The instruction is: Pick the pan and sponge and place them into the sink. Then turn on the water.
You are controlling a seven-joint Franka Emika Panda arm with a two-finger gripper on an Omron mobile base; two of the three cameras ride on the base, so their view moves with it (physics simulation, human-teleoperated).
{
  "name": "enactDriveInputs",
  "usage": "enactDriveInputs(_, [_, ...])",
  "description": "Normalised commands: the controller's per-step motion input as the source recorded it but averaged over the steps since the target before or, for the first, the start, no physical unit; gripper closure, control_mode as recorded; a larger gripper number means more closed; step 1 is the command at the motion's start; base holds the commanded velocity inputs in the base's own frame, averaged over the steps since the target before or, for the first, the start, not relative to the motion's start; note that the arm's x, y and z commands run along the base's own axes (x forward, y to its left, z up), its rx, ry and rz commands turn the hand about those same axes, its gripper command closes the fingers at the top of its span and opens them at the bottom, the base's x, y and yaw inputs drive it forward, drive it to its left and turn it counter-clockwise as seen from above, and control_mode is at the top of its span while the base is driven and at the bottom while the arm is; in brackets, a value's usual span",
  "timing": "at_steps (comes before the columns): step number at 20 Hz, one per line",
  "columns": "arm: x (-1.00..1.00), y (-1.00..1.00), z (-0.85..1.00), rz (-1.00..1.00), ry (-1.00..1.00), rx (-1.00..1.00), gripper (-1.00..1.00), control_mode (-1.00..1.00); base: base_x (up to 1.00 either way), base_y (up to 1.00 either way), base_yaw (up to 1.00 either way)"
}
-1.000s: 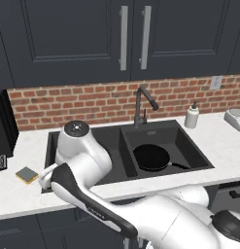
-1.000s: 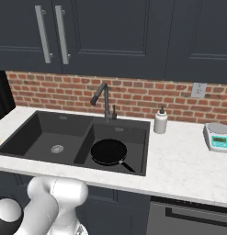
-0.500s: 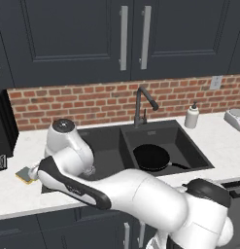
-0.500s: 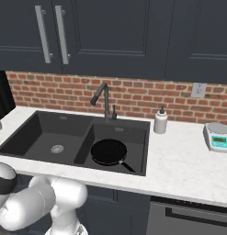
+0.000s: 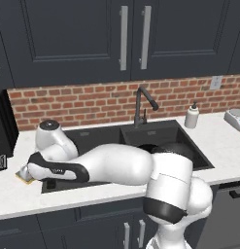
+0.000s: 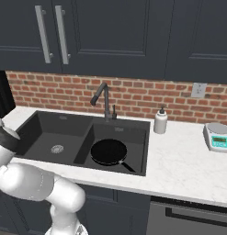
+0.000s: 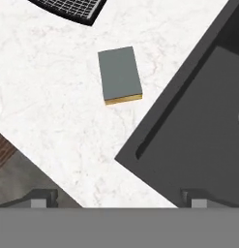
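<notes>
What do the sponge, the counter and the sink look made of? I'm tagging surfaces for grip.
Sponge: seemingly soft foam, a matte grey-green scrub top over a yellow layer seen at its edge. Counter: white marble-like stone, smooth, with faint grey veins. Sink: matte charcoal, perhaps composite or coated metal; no shine tells which.

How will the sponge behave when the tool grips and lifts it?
The sponge lies flat on the counter, so it will probably not roll or tip. Its grey top over a yellow layer suggests soft foam: likely light, and it may squash between the fingers of the open tool.
</notes>
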Motion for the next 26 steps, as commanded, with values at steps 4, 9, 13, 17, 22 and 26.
enactDriveInputs(4, [0.28,0.25,-0.47,0.00,0.06,-0.06,-1.00,-1.00,0.00,0.00,0.00])
enactDriveInputs(9, [0.22,0.33,-0.22,0.00,0.00,-0.04,-1.00,-1.00,0.00,0.00,0.00])
enactDriveInputs(13, [0.24,0.47,-0.11,0.00,0.00,-0.06,-1.00,-1.00,0.00,0.00,0.00])
enactDriveInputs(17, [0.34,0.33,-0.17,0.00,0.00,-0.05,-1.00,-1.00,0.00,0.00,0.00])
enactDriveInputs(22, [0.31,0.12,-0.26,0.02,0.00,-0.03,-1.00,-1.00,0.00,0.00,0.00])
enactDriveInputs(26, [0.26,0.01,-0.38,0.05,0.00,-0.03,-1.00,-1.00,0.00,0.00,0.00])
